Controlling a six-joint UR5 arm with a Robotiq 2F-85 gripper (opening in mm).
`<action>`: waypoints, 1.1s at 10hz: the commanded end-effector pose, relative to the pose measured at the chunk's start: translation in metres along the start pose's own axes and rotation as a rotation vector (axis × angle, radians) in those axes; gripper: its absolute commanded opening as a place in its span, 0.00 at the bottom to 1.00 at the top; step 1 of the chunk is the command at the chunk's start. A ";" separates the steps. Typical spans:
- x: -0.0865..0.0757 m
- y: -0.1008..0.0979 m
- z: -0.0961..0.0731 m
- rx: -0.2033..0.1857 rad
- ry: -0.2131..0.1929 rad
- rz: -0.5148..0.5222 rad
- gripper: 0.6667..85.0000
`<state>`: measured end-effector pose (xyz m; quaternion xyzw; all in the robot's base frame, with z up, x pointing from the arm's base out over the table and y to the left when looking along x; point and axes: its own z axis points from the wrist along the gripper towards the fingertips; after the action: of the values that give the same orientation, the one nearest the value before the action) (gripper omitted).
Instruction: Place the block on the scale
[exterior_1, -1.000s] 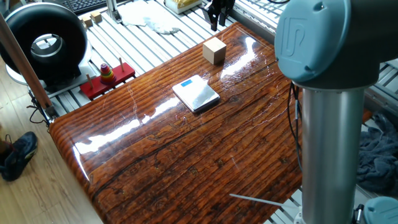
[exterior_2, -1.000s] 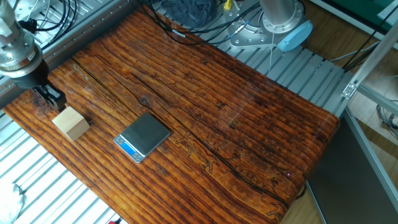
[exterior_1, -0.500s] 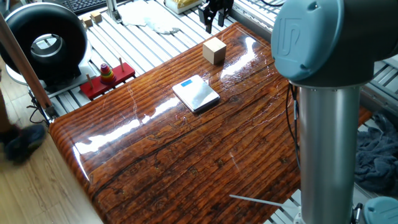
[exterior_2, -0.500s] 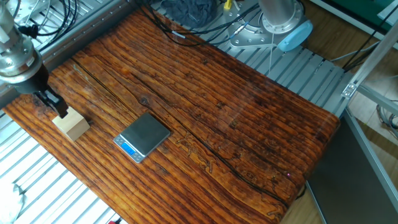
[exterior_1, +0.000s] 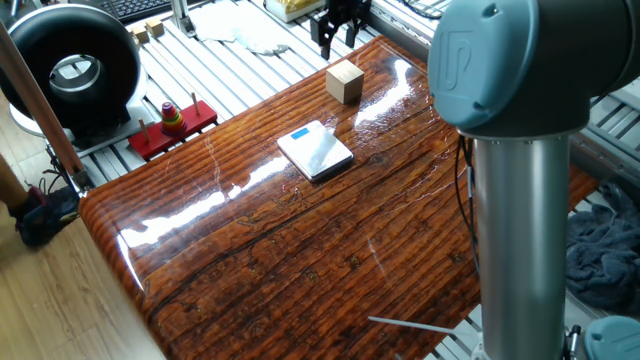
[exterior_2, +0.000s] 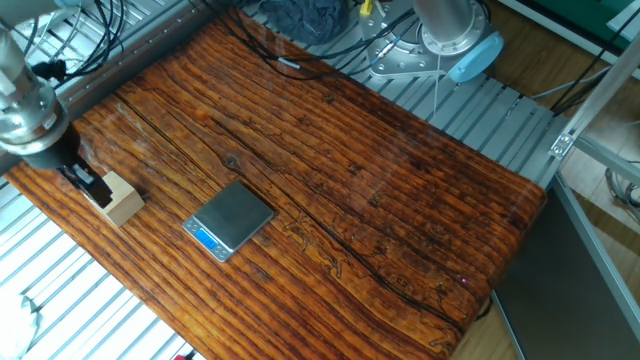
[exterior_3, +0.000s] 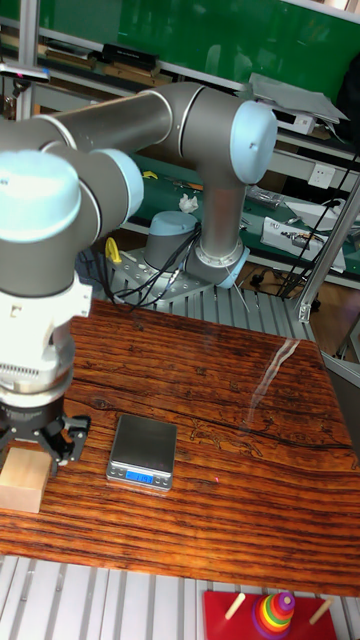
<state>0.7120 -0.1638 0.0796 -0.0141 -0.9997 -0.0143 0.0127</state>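
Note:
The block (exterior_1: 344, 82) is a plain tan wooden cube near the far corner of the glossy wooden table (exterior_1: 300, 250). It also shows at the table's left end (exterior_2: 120, 200) and at the lower left (exterior_3: 22, 482). My gripper (exterior_1: 338, 40) hangs open just above and slightly behind it, holding nothing. In the other fixed view the gripper (exterior_2: 88, 185) overlaps the block's near edge. In the tall view its fingers (exterior_3: 66, 440) straddle the block's top. The scale (exterior_1: 315, 150) lies flat a short way from the block, its blue display strip (exterior_2: 208, 240) lit (exterior_3: 143, 452).
A red base with coloured rings (exterior_1: 172, 125) and a black round device (exterior_1: 72, 70) stand off the table's left side. White cloth (exterior_1: 240, 30) lies behind them. The arm's grey column (exterior_1: 520, 230) fills the right foreground. Cables (exterior_2: 270, 45) run along the far edge.
The gripper has come down a little toward the block and opened slightly wider. Block and scale have not moved.

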 end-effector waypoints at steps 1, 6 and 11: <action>0.010 -0.012 0.012 0.036 0.041 -0.049 0.74; 0.018 -0.009 0.012 0.034 0.051 -0.192 0.74; 0.012 0.001 0.017 -0.009 0.028 -0.193 0.78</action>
<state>0.6966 -0.1719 0.0638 0.0859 -0.9957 0.0022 0.0343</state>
